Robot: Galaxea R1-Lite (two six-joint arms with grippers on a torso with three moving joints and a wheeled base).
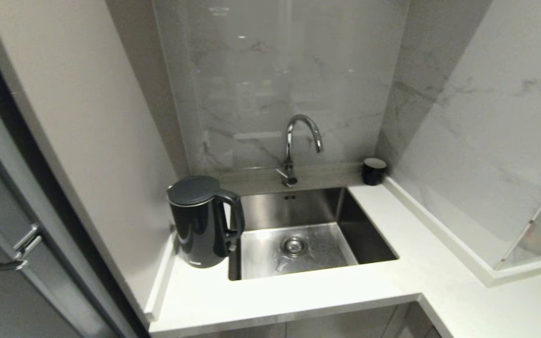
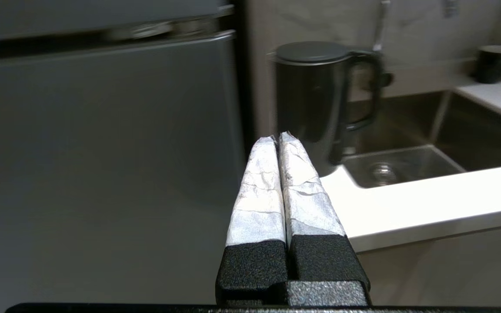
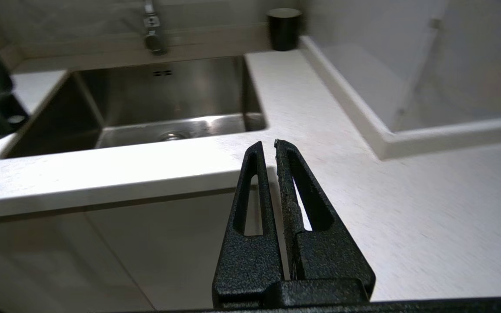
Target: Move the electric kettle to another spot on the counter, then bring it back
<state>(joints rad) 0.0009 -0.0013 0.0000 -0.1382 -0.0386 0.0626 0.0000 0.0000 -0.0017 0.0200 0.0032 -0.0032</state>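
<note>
Beside the sink [image 1: 369, 244], electric kettle [image 1: 200, 220] upright, lid shut, left hand [image 2: 278, 138] and right hand [image 3: 267, 145] both pressed together, empty

The tall glossy black cylindrical electric kettle [image 1: 202, 224] stands on the white stone tabletop [image 1: 298, 291], just left of the steel sink [image 1: 298, 234]. The curved chrome tap [image 1: 298, 145] rises behind the sink. The small black cup [image 1: 374, 171] stands in the back corner, right of the tap.
</note>
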